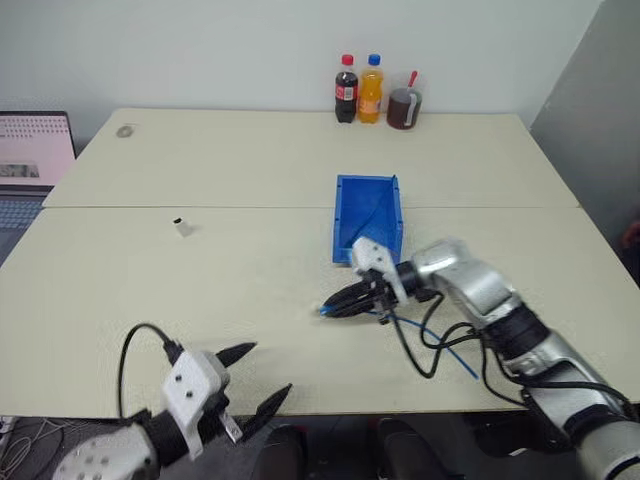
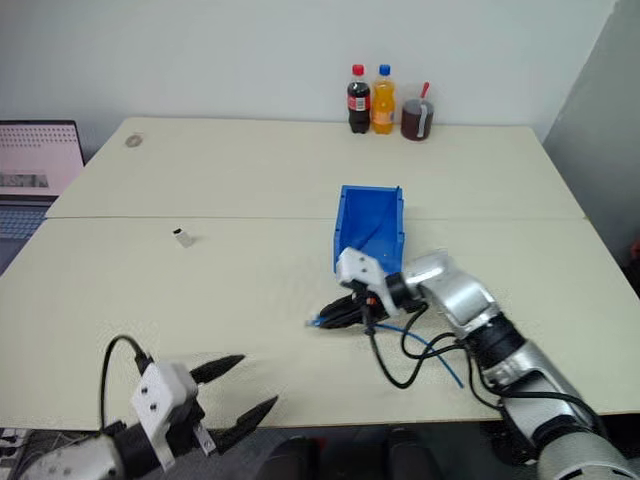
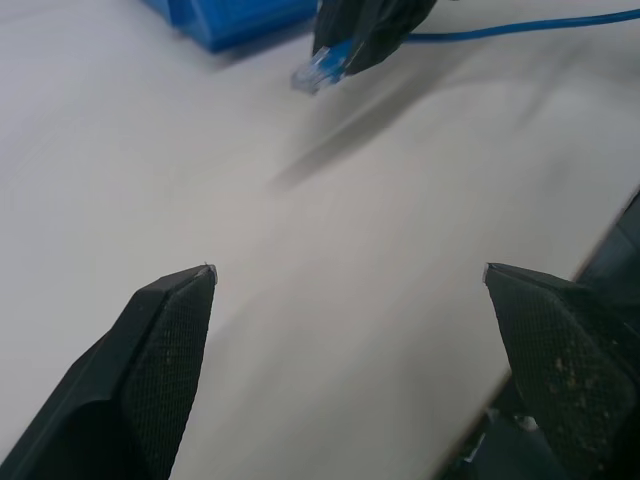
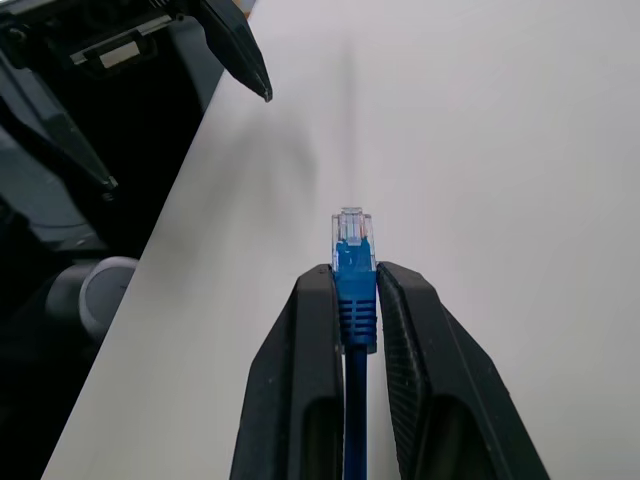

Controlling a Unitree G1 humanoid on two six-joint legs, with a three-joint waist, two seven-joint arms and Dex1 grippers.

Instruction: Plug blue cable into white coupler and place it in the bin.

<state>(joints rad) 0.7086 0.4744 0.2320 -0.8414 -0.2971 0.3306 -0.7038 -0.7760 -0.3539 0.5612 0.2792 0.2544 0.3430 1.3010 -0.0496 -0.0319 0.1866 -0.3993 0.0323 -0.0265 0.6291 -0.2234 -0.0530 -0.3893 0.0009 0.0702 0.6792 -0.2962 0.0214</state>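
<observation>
The table (image 1: 250, 160) is broad, smooth and cream. The bin (image 1: 368, 215), rigid blue plastic and open-topped, sits at its centre. My right gripper (image 1: 338, 303) pinches the thin blue cable (image 4: 356, 300) just behind its clear plug, at six o'clock from the bin. My left gripper (image 1: 258, 378) is spread wide and empty. The tiny white coupler (image 1: 183, 227) lies loose at nine o'clock — it could skid when nudged, and the limp cable may twist the plug off-line.
</observation>
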